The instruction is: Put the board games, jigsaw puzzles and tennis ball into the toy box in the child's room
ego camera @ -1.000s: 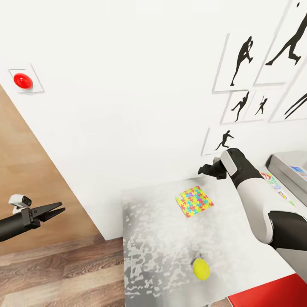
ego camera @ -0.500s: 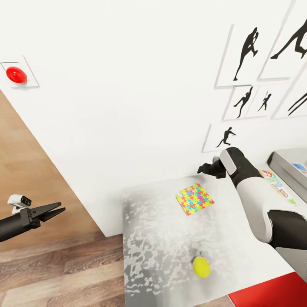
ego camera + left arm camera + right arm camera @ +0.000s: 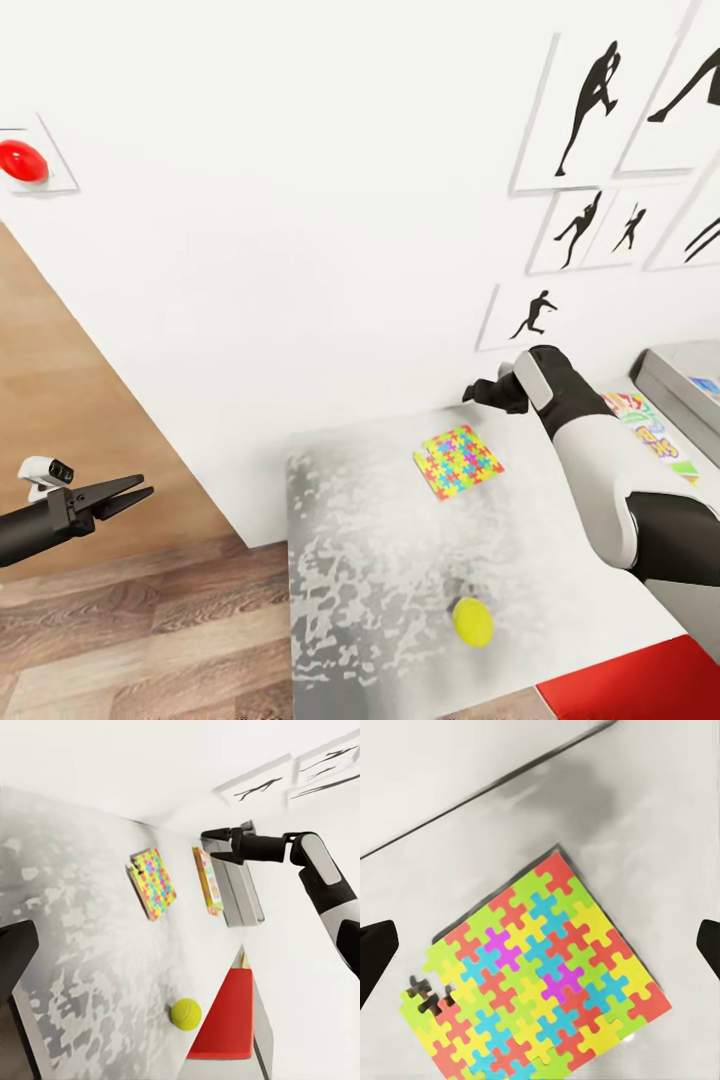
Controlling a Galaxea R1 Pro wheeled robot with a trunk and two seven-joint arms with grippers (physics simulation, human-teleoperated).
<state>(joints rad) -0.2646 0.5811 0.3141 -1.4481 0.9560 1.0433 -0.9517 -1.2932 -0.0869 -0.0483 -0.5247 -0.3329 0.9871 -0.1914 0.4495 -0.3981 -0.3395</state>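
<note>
Wall pictures point(image 3: 600, 120) shifted (camera turned); jigsaw puzzle point(image 3: 458, 461) unmoved.

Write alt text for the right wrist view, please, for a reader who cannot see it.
A jigsaw puzzle in yellow, red, blue, green and pink lies flat on the pale grey table, with a few pieces missing at one corner. The dark tips of the open right gripper show at both side edges, apart from the puzzle.

You face a white wall point(image 3: 300, 200) with a red button point(image 3: 22, 160), black silhouette prints point(image 3: 590, 95) — wooden floor point(image 3: 130, 620) below.
</note>
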